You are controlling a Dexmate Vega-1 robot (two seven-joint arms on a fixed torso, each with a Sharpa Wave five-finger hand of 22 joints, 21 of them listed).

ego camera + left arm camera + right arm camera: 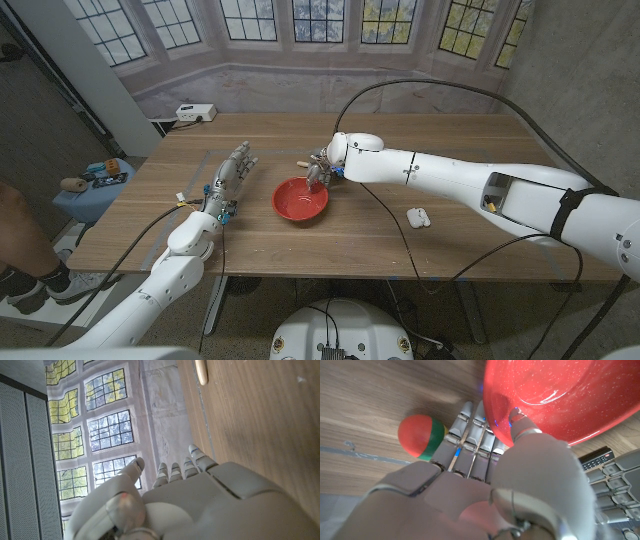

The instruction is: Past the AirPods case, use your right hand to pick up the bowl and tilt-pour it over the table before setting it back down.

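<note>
From above, the red bowl (300, 200) sits mid-table (460, 250), the right hand (322, 172) gripping its far rim; the AirPods case (417, 217) lies well apart toward the robot's right. The left hand (228, 178) waits with fingers apart, holding nothing. At the right wrist, the thumb (520, 420) presses inside the bowl's rim, a red-and-green maraca (421, 435) beside the fingers. At the left wrist, straight fingers (175, 471) rise over bare table.

Both arms wear smooth white rounded shells with black bands at the joints, and black cables loop off them. The left robot hand (228, 180) and right robot hand (323, 170) are pale grey, segmented, with small blue marks.
</note>
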